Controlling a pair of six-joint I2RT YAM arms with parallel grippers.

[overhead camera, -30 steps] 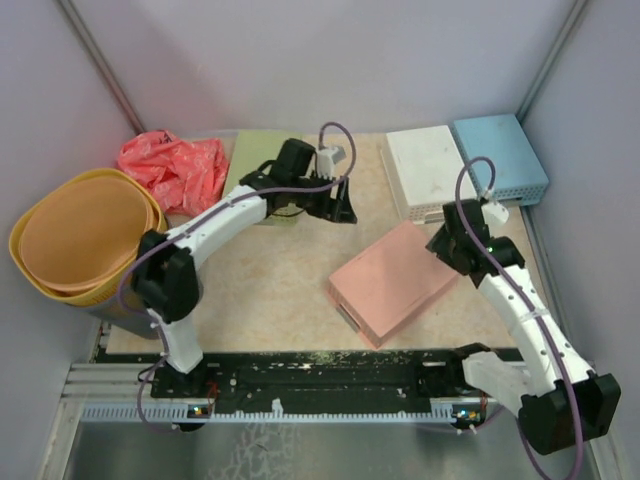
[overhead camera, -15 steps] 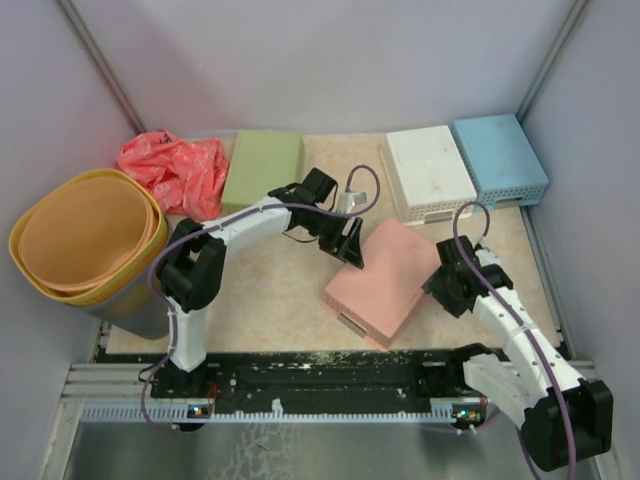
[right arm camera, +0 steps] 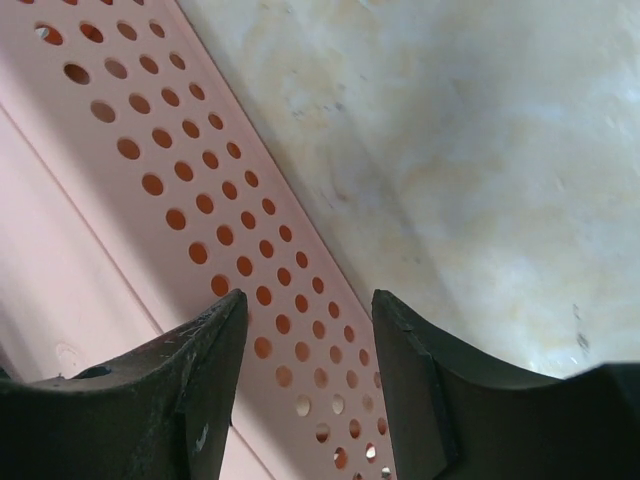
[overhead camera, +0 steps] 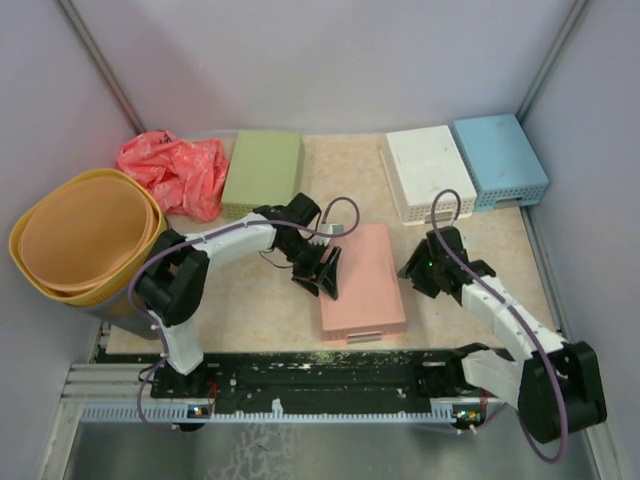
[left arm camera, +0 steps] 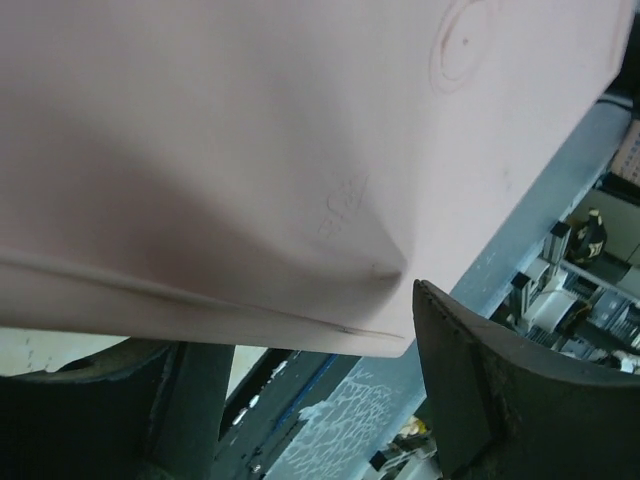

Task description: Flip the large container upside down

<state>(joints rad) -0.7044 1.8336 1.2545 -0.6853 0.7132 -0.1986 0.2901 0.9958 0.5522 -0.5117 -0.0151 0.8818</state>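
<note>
The pink container [overhead camera: 365, 275] lies flat on the table with a smooth face up and its long side running toward the near edge. My left gripper [overhead camera: 318, 272] is open against its left edge; in the left wrist view the pink surface [left arm camera: 250, 150] fills the top above the spread fingers [left arm camera: 470, 390]. My right gripper [overhead camera: 415, 272] is open just off the container's right side. In the right wrist view its gripper [right arm camera: 305, 370] hovers over the container's perforated pink wall [right arm camera: 150, 150]. Neither gripper holds anything.
A green box [overhead camera: 262, 170], a white box [overhead camera: 430, 172] and a blue box [overhead camera: 500, 158] stand along the back. A red plastic bag [overhead camera: 172, 170] lies at the back left. Stacked yellow-orange tubs [overhead camera: 85, 235] sit at the left edge. The black rail [overhead camera: 330, 370] runs along the near edge.
The pink container has swung from a diagonal to lie lengthwise toward the near edge. My left gripper moved nearer along its left side. My right gripper moved left toward its right side.
</note>
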